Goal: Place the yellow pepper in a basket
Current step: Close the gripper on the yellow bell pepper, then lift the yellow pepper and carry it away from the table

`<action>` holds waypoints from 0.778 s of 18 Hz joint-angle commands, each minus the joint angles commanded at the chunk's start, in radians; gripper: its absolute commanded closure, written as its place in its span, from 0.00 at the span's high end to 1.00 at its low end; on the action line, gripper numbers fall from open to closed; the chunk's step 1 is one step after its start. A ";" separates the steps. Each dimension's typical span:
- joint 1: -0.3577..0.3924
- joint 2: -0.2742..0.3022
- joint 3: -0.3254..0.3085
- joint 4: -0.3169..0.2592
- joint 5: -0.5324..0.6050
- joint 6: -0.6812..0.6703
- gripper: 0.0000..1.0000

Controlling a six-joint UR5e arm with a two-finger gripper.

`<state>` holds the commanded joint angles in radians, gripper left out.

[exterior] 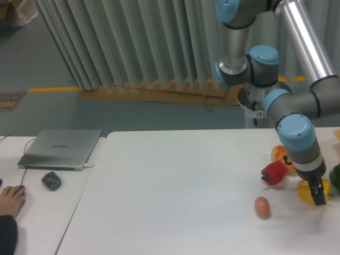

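Observation:
The yellow pepper [305, 191] lies at the right end of the white table [175, 191], just right of a red pepper [274, 172]. My gripper [317, 195] points down over it, with a dark finger [319, 194] above its right side. The jaws are open above the pepper. No basket is in view.
An egg [262, 206] lies in front of the red pepper. An orange-tan ridged item [279, 153] sits behind the peppers. A green item [336, 178] shows at the right edge. A laptop [61, 149], a dark mouse [51, 181] and a person's hand [10, 199] are at the left.

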<state>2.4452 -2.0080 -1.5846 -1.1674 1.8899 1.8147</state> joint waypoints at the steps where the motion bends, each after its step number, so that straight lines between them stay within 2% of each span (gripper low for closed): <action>1: 0.002 0.002 0.002 0.000 0.000 -0.002 0.62; 2: 0.002 0.002 0.002 0.000 0.002 -0.005 0.59; 6: 0.003 0.029 0.005 -0.009 0.006 -0.015 0.57; 10: 0.006 0.073 0.008 -0.073 -0.009 -0.028 0.57; 12: 0.017 0.113 0.008 -0.101 -0.060 -0.058 0.57; 14: 0.063 0.142 0.006 -0.149 -0.125 -0.060 0.57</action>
<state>2.5078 -1.8655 -1.5785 -1.3159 1.7644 1.7548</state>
